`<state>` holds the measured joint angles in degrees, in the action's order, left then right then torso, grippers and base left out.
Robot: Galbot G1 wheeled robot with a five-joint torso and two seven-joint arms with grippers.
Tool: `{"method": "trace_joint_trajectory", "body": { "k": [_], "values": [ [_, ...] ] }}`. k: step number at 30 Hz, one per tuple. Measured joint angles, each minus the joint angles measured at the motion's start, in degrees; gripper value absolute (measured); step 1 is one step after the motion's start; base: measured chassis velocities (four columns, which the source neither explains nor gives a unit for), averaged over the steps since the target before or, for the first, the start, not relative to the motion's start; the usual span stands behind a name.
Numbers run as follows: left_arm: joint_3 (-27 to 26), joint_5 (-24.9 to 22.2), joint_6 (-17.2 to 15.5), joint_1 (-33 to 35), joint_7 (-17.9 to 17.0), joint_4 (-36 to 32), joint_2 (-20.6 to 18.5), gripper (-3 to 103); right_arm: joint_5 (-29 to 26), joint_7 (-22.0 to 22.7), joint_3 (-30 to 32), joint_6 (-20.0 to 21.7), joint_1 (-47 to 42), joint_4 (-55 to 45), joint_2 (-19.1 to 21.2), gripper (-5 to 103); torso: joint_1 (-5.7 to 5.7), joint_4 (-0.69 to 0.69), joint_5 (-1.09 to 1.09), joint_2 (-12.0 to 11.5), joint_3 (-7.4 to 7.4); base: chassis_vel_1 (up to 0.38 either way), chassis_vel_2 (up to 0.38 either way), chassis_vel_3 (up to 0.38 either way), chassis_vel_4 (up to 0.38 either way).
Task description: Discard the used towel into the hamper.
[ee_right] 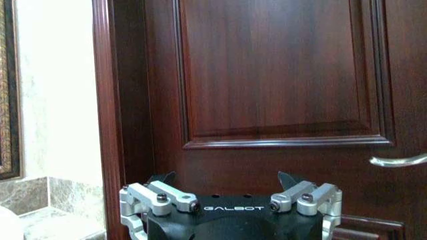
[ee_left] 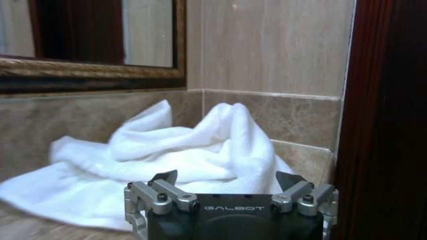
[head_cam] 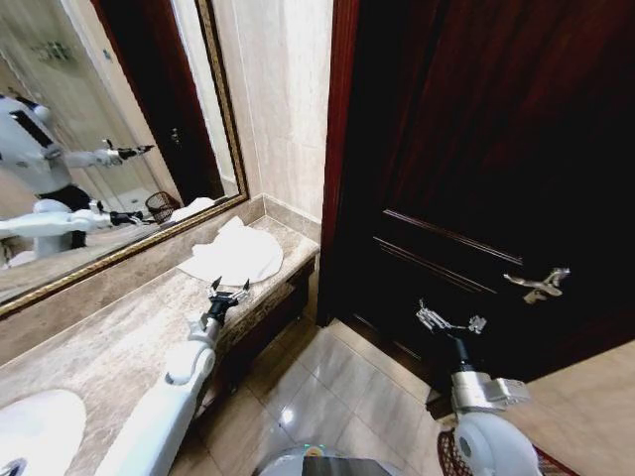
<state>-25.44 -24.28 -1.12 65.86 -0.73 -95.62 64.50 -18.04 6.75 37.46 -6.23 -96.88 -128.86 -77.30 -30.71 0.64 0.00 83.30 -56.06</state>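
Both sets of jaws stand spread wide with nothing between them: the left gripper (head_cam: 227, 295) hovers low over the front edge of the marble counter (head_cam: 109, 347), and the right gripper (head_cam: 448, 319) hangs in the air before the dark wooden door (head_cam: 476, 149). Just ahead of the left jaws, not touching them, lies the white towel (head_cam: 236, 255), crumpled in a loose heap with two soft peaks standing up, as the left wrist view shows it (ee_left: 180, 160); it sits at the far end of the counter, in the corner where the stone backsplash meets the tiled wall (head_cam: 283, 99). The hamper (head_cam: 448, 458) shows as a sliver of reddish-brown wire rim on the floor, below and behind the right jaws, close beside the right arm's white housing. Beyond the towel, the gold-framed mirror (head_cam: 119, 129) runs along the wall to the left of the left jaws, and a white sink (head_cam: 35, 431) sits at the near end of the counter, well behind them. Ahead of the right jaws and off to their right is the door's silver lever handle (head_cam: 537, 285).
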Motion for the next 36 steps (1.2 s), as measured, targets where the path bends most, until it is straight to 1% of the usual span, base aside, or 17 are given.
{"method": "trace_joint_trajectory", "body": {
  "k": [2, 3, 6, 7, 9, 13, 14, 15, 18, 20, 23, 24, 27, 29, 33, 35, 36],
  "values": [
    [1.5, 0.0, 0.0, -2.5, -0.1, 1.8, 0.1, 99, 0.2, 0.0, 0.0, 0.0, 0.1, 0.2, -0.2, 100, 0.00, 0.01, 0.00, 0.0, 0.00, 0.000, 0.000, 0.000, 0.000],
    [1.5, 0.0, 0.0, -2.5, -0.1, 1.8, 0.1, 99, 0.2, 0.0, 0.0, 0.0, 0.1, 0.2, -0.2, 100, 0.00, 0.01, 0.00, 0.0, 0.00, 0.000, 0.000, 0.000, 0.000],
    [3.5, 0.0, -0.2, -6.1, -0.3, 4.5, 0.4, 99, 0.5, 0.0, 0.0, 0.0, 0.1, 0.6, -0.6, 100, 0.00, 0.00, 0.00, 0.0, 0.00, 0.000, 0.000, 0.000, 0.000],
    [3.5, 0.0, -0.2, -6.1, -0.3, 4.5, 0.4, 99, 0.5, 0.0, 0.0, 0.0, 0.1, 0.6, -0.6, 100, 0.00, 0.00, 0.00, 0.0, 0.00, 0.000, 0.000, 0.000, 0.000],
    [4.6, 0.1, -0.3, -8.2, -0.7, 6.5, 0.7, 99, 0.7, 0.0, 0.0, 0.0, 0.0, 0.7, -0.7, 100, 0.00, 0.00, 0.00, 0.0, 0.00, 0.000, 0.000, 0.000, 0.000],
    [5.4, -0.7, -0.3, -9.8, -0.8, 8.5, 1.2, 98, 0.7, 0.0, 0.0, 0.0, 0.0, 0.8, -0.8, 100, 0.00, 0.00, 0.00, 0.0, 0.00, 0.000, 0.000, 0.000, 0.000],
    [5.5, -0.9, -0.3, -10.1, -0.8, 8.9, 1.4, 94, 0.7, 0.0, 0.0, 0.0, 0.0, 0.8, -0.8, 100, 0.00, 0.00, 0.00, 0.0, 0.00, 0.000, 0.000, 0.000, 0.000],
    [5.5, -0.9, -0.3, -10.1, -0.8, 8.9, 1.4, 94, 0.7, 0.0, 0.0, 0.0, 0.0, 0.8, -0.8, 100, 0.00, 0.00, 0.00, 0.0, 0.00, 0.000, 0.000, 0.000, 0.000],
    [5.9, -1.7, -0.2, -10.9, -0.9, 10.0, 1.7, 79, 0.8, 0.0, -0.1, 0.0, -0.1, 0.8, -0.8, 100, 0.00, 0.00, 0.00, 0.0, 0.00, 0.000, 0.000, 0.000, 0.000],
    [6.0, -1.9, -0.1, -11.0, -1.0, 10.2, 1.8, 79, 0.8, 0.0, -0.1, 0.0, -0.1, 0.8, -0.9, 100, 0.00, 0.00, 0.00, 0.0, 0.00, 0.000, 0.000, 0.000, 0.000],
    [6.4, -2.3, -0.1, -11.8, -1.0, 11.2, 2.1, 62, 0.8, 0.0, -0.1, 0.0, -0.4, 0.6, -0.8, 100, 0.00, 0.00, 0.00, 0.0, 0.00, 0.000, 0.000, 0.000, 0.000],
    [6.4, -2.3, -0.1, -11.8, -1.0, 11.2, 2.1, 62, 0.8, 0.0, -0.1, 0.0, -0.4, 0.6, -0.8, 100, 0.00, 0.00, 0.00, 0.0, 0.00, 0.000, 0.000, 0.000, 0.000],
    [6.8, -2.3, -0.1, -12.1, -1.0, 11.8, 2.5, 46, 0.8, 0.0, 0.0, 0.0, -0.6, 0.4, -0.6, 100, 0.00, 0.00, 0.00, 0.0, 0.00, 0.000, 0.000, 0.000, 0.000],
    [6.8, -2.3, -0.1, -12.2, -1.0, 11.9, 2.6, 46, 0.8, 0.0, 0.0, 0.0, -0.6, 0.4, -0.5, 100, 0.00, 0.00, 0.00, 0.0, 0.00, 0.000, 0.000, 0.000, 0.000],
    [6.9, -2.3, 0.0, -12.1, -1.0, 11.9, 2.9, 24, 0.8, 0.0, 0.2, 0.0, -0.6, 0.3, -0.4, 100, 0.00, 0.00, 0.01, 0.0, 0.00, 0.000, 0.000, 0.000, 0.000],
    [6.9, -2.3, 0.0, -12.1, -1.0, 11.9, 2.9, 24, 0.7, 0.0, 0.2, 0.0, -0.5, 0.3, -0.4, 100, 0.00, 0.00, 0.01, 0.0, 0.00, 0.000, 0.000, 0.000, 0.000],
    [6.9, -2.3, 0.0, -12.1, -1.0, 11.8, 2.9, 19, 0.7, 0.0, 0.2, 0.0, -0.5, 0.3, -0.4, 100, 0.00, 0.00, 0.01, 0.0, 0.00, 0.000, 0.000, 0.000, 0.000]
  ]
}}
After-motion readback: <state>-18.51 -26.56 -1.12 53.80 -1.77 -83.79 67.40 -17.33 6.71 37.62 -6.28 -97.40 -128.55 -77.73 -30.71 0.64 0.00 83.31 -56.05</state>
